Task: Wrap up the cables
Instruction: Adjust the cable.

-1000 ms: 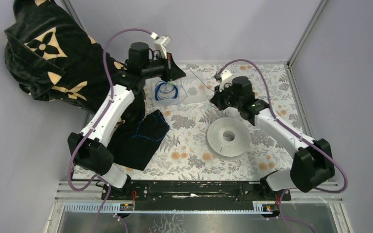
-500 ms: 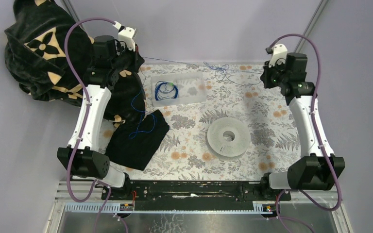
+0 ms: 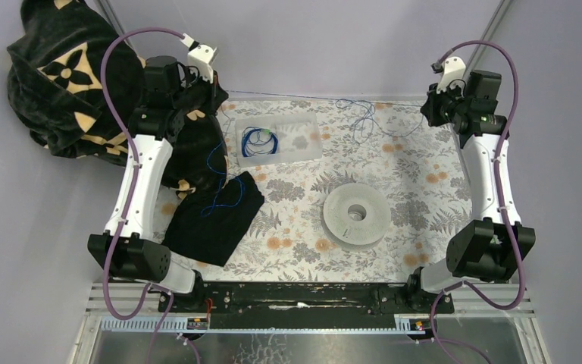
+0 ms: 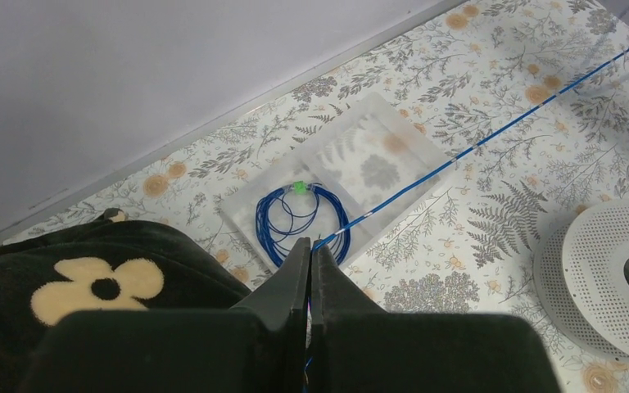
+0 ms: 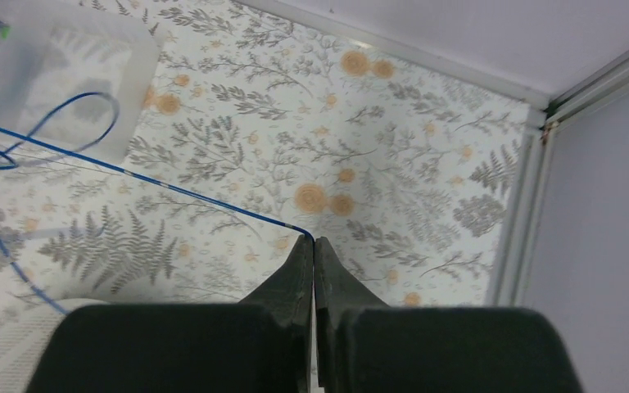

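Top external view: a floral worktop (image 3: 288, 250) with two arms reaching toward its far corners. A black robe (image 3: 61, 83) with tan flowers is heaped at far left. A black cloth (image 3: 212, 224) lies beside the left arm. A white perforated reel (image 3: 341, 224) lies flat right of centre, and a clear tray (image 3: 303, 148) sits near the far edge.

A hair-fine blue taut cable (image 3: 288, 96) runs along the far edge between the left end effector (image 3: 216, 95) and the right end effector (image 3: 433, 112). A loose tangle (image 3: 360, 117) hangs on it, nearer the right. A neat blue coil (image 3: 260, 141) rests in the tray. Another strand (image 3: 220, 199) straggles over the cloth.

These wires look almost weightless, limp and slippery. They probably kink or snap under a hard pull and snag on fabric. The best hold seems to be a full pinch near an end, with gentle tension.

Left wrist view: the left end effector (image 4: 309, 244) has its fingers pressed together, and the taut cable (image 4: 475, 147) emerges at their tips, so it appears clamped there. Right wrist view: the right end effector (image 5: 313, 239) is likewise pinched together on the other end of the taut cable (image 5: 172, 188).
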`<action>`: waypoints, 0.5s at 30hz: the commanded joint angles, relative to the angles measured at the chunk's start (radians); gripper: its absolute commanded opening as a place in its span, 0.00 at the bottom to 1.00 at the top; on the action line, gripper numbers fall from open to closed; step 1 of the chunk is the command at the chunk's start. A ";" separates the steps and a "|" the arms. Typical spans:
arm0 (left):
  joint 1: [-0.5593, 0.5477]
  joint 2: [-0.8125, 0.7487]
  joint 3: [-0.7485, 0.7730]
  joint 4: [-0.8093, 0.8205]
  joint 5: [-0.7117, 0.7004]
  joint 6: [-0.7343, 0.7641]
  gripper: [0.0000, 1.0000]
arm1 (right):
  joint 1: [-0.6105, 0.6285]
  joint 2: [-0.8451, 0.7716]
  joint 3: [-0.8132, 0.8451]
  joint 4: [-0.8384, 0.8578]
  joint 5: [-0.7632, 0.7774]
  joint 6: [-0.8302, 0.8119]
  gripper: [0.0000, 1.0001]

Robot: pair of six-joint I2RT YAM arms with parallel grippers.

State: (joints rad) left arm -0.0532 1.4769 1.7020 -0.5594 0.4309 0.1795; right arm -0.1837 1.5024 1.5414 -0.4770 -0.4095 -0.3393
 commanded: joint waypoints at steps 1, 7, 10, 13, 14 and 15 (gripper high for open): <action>0.105 -0.044 -0.013 0.070 -0.092 0.050 0.00 | -0.112 -0.046 -0.039 0.081 0.296 -0.218 0.00; 0.105 -0.040 0.033 0.058 0.164 -0.080 0.00 | -0.112 -0.033 -0.045 0.112 0.363 -0.224 0.06; 0.103 -0.048 0.061 0.066 0.328 -0.167 0.00 | -0.113 0.031 -0.013 0.116 0.510 -0.236 0.07; 0.105 -0.052 0.066 0.111 0.520 -0.283 0.00 | -0.113 0.063 -0.028 0.163 0.600 -0.258 0.09; 0.105 -0.055 0.062 0.132 0.558 -0.320 0.00 | -0.113 0.070 -0.039 0.184 0.623 -0.267 0.10; 0.105 -0.057 0.060 0.153 0.587 -0.356 0.00 | -0.112 0.077 -0.047 0.203 0.645 -0.277 0.11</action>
State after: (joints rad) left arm 0.0036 1.4662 1.7206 -0.5407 0.8394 -0.0086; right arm -0.2390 1.5421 1.5002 -0.3820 -0.0895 -0.5377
